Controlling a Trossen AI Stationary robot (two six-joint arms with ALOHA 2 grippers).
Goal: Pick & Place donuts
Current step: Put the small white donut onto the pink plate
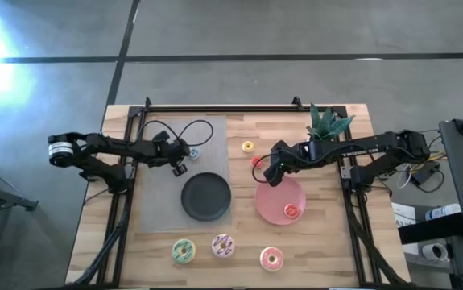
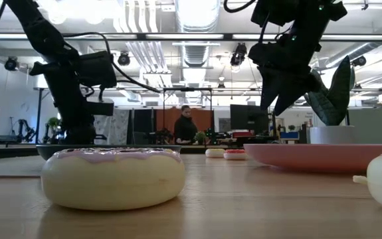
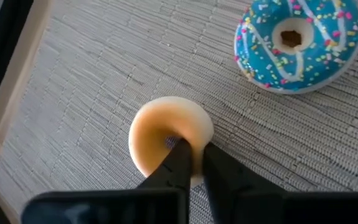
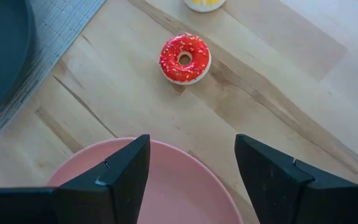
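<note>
A tiny orange donut (image 3: 166, 127) lies on the grey mat (image 3: 91, 93), and my left gripper (image 3: 194, 158) is shut on it. In the high view my left gripper (image 1: 181, 153) hides it. A tiny blue donut (image 3: 297, 40) sits just beyond on the mat. My right gripper (image 4: 191, 168) hangs open over the far rim of the pink plate (image 4: 166, 186), touching nothing. A tiny red donut (image 4: 185, 59) lies on the wood ahead of it. The green (image 1: 183, 251), white streaked (image 1: 223, 246) and pink (image 1: 271, 258) donuts lie near the front edge. My left gripper pinches the orange donut's ring wall (image 3: 197, 134) on the side nearest the gripper. One finger (image 3: 177, 155) reaches into the hole and the other (image 3: 219, 168) stands outside the rim. The fingers slant down from the table's left. The donut rests on the mat.
A black plate (image 1: 206, 196) sits on the mat's near part. A tiny yellow donut (image 1: 248, 147) lies on the wood at the back. Another red donut (image 1: 292, 211) is on the pink plate. A potted plant (image 1: 328, 122) stands at the far right, and cables (image 1: 191, 129) loop at the back.
</note>
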